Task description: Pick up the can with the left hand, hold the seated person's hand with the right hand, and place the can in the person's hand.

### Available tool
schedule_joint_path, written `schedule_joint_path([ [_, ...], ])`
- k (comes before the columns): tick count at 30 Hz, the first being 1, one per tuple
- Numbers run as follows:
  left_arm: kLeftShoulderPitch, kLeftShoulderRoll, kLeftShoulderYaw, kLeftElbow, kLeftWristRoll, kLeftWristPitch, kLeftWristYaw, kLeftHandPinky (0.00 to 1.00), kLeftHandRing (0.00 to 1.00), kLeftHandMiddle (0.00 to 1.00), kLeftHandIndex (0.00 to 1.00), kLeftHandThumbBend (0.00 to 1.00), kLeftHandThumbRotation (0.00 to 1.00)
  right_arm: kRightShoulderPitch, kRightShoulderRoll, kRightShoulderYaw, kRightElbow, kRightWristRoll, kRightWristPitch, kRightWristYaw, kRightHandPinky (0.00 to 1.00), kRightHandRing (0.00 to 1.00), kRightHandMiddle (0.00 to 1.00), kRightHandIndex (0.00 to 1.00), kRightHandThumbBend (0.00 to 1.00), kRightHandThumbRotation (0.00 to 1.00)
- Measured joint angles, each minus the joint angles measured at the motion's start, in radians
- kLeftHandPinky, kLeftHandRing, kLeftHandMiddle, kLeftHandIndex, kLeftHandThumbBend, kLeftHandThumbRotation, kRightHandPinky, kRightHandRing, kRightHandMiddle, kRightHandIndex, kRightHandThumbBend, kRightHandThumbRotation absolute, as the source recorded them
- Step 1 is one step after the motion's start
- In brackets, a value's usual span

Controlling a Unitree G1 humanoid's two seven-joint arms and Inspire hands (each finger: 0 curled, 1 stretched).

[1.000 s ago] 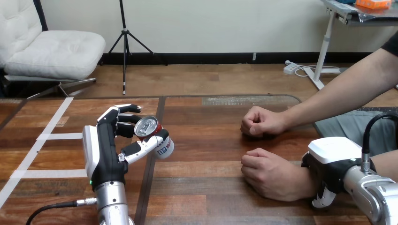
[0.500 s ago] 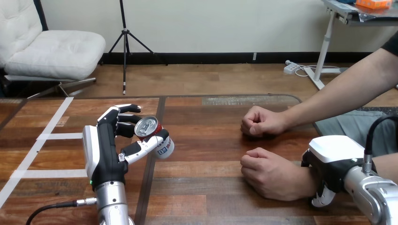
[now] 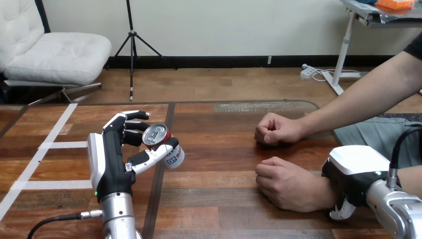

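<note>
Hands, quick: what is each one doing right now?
Left hand: closed on the can.
Right hand: closed round the person's wrist, a finger curled under it.

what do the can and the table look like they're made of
The can looks like thin metal, probably aluminium: bright silver top with a pull tab, glossy red and white printed side. The table looks like wood planks, dark brown with visible grain and a slight sheen; solid wood or laminate, I cannot tell.
</note>
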Motion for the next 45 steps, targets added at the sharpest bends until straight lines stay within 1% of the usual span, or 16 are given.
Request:
schedule_joint_path([
  [9,0.0,0.003,0.0,0.0,0.0,0.0,-0.004,0.46,0.44,0.47,0.57,0.71,0.0,0.013,-0.001,-0.001,0.013,0.009,-0.026,-0.071,0.17,0.28,0.39,0.44,0.86,0.0],
  [18,0.0,0.008,0.0,0.0,0.0,0.0,-0.005,0.46,0.44,0.47,0.57,0.72,0.0,0.033,-0.001,-0.016,0.018,0.036,-0.044,-0.123,0.17,0.27,0.38,0.43,0.85,0.0],
  [24,0.0,0.012,0.0,0.0,-0.001,0.0,-0.007,0.45,0.44,0.47,0.57,0.72,0.0,0.046,-0.002,-0.024,0.019,0.047,-0.053,-0.149,0.2,0.3,0.4,0.43,0.83,0.0],
  [27,0.0,0.012,0.0,0.0,-0.001,0.0,-0.008,0.44,0.44,0.47,0.57,0.72,0.0,0.053,-0.002,-0.028,0.019,0.049,-0.059,-0.162,0.2,0.29,0.39,0.43,0.84,0.0],
  [28,0.0,0.012,0.0,0.0,-0.001,0.0,-0.007,0.45,0.44,0.47,0.57,0.72,0.0,0.055,-0.003,-0.029,0.019,0.051,-0.062,-0.169,0.18,0.26,0.36,0.42,0.84,0.0],
  [30,0.0,0.012,0.0,0.0,0.0,0.0,-0.007,0.45,0.44,0.47,0.57,0.72,0.0,0.061,-0.003,-0.032,0.019,0.054,-0.069,-0.183,0.16,0.24,0.34,0.41,0.85,0.0],
  [33,0.0,0.012,0.0,0.0,0.001,0.0,-0.007,0.45,0.44,0.47,0.57,0.72,0.0,0.071,-0.003,-0.04,0.017,0.063,-0.08,-0.202,0.15,0.23,0.32,0.4,0.84,0.0],
  [36,0.0,0.012,0.0,0.0,0.001,0.0,-0.007,0.45,0.44,0.47,0.57,0.72,0.0,0.081,-0.004,-0.049,0.007,0.068,-0.085,-0.207,0.13,0.22,0.32,0.4,0.84,0.0],
  [40,0.0,0.012,0.0,0.0,0.003,0.0,-0.007,0.45,0.44,0.47,0.57,0.72,0.0,0.092,-0.007,-0.055,-0.005,0.067,-0.096,-0.218,0.11,0.19,0.29,0.38,0.8,0.0],
  [45,0.0,0.012,0.0,0.0,0.004,0.0,-0.007,0.45,0.44,0.47,0.57,0.72,0.0,0.108,-0.012,-0.063,-0.024,0.068,-0.109,-0.238,0.07,0.15,0.25,0.38,0.82,0.0],
])
